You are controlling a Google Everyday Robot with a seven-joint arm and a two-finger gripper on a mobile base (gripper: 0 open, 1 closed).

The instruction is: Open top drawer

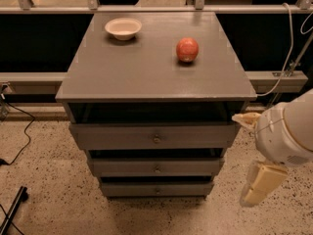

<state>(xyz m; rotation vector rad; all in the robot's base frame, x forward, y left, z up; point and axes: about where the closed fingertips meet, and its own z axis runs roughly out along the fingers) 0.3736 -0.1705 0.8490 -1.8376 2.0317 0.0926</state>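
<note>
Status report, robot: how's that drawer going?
Claw low, right of cabinet, touching nothing. Top drawer knob ungrasped. Bowl, apple on top, no obstruction.

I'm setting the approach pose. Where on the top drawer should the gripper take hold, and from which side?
Take the small round knob at the centre of the top drawer front, coming straight in from the front; the flat face shows no other handle. The gripper hangs low at the right of the cabinet, so it likely must swing round first.
</note>
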